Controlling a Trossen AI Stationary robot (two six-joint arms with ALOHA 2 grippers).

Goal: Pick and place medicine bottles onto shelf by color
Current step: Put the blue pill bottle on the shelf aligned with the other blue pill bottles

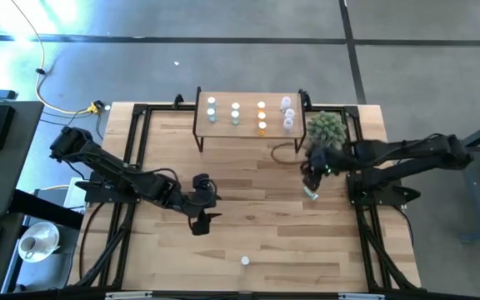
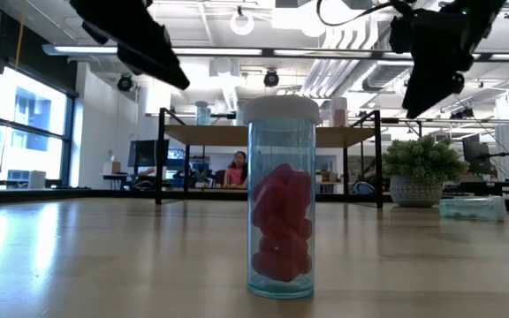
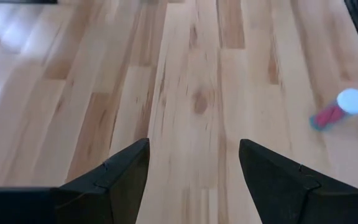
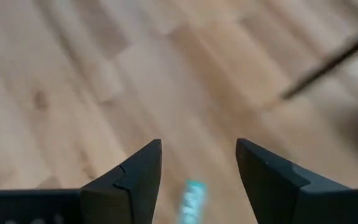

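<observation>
Two arms share our bench [image 1: 248, 217] in the overhead view: our left claw [image 1: 202, 218] hangs open and empty over bare wood near the middle, and our right claw [image 1: 310, 179] hangs open above a bottle lying on its side [image 1: 311, 193], just in front of the potted plant [image 1: 327, 130]. On the shelf [image 1: 248, 125] at the far edge we count about eight bottles [image 1: 261, 117] standing in short rows, and one lone bottle [image 1: 245, 261] stands near the front edge, well apart from both arms. From bench height, that lone bottle [image 2: 281, 199] fills the middle of the picture, upright, pale blue with red pills and a white cap; the lying bottle [image 2: 471, 208] shows far off beside the plant [image 2: 422, 172]. Through the left wrist camera we see the two fingers [image 3: 120, 177] spread wide over bare planks, with the blue bottle [image 3: 340, 109] off to one side and not between them. Through the right wrist camera the fingers [image 4: 132, 177] are spread too, and the lying bottle [image 4: 192, 202] sits between and below them. We judge the risks this way: a round bottle on its side may roll or squirt out if our right claw closes off-centre, and the plant stands close enough to snag the arm on the lift.
</observation>
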